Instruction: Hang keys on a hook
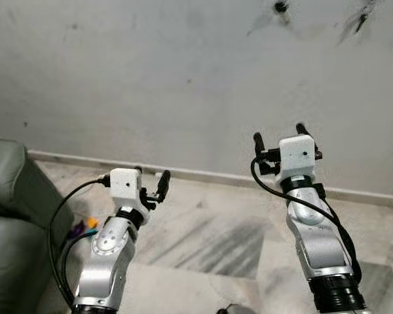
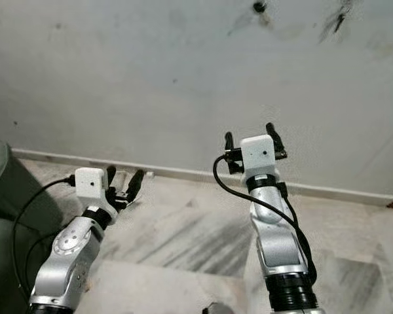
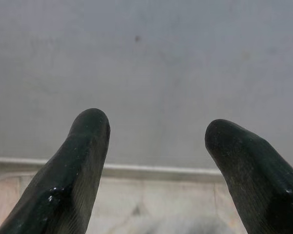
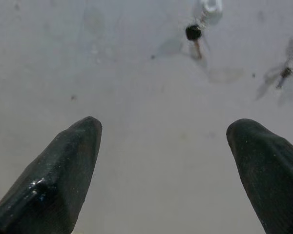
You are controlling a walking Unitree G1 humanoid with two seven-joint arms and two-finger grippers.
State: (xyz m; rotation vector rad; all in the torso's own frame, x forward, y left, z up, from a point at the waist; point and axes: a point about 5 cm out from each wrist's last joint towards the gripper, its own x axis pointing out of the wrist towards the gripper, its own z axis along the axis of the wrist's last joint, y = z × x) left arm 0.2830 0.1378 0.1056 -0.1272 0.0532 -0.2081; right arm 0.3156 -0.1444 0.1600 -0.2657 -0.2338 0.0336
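Note:
A black-headed key [image 4: 193, 33] hangs on the pale wall from a white hook [image 4: 210, 6] in the right wrist view; it is the dark spot [image 1: 281, 7] high on the wall in the left eye view. A second small dark item [image 4: 286, 72] hangs further to the right. My right gripper [image 1: 280, 134] is raised toward the wall, below the key, open and holding nothing. Lower on the left, my left gripper [image 1: 152, 178] is also open and empty, pointing at the wall's base.
A green sofa [image 1: 10, 216] stands close on my left. Small coloured objects [image 1: 85, 226] lie on the marble floor [image 1: 209, 235] beside it. A white skirting board [image 1: 203, 174] runs along the foot of the wall.

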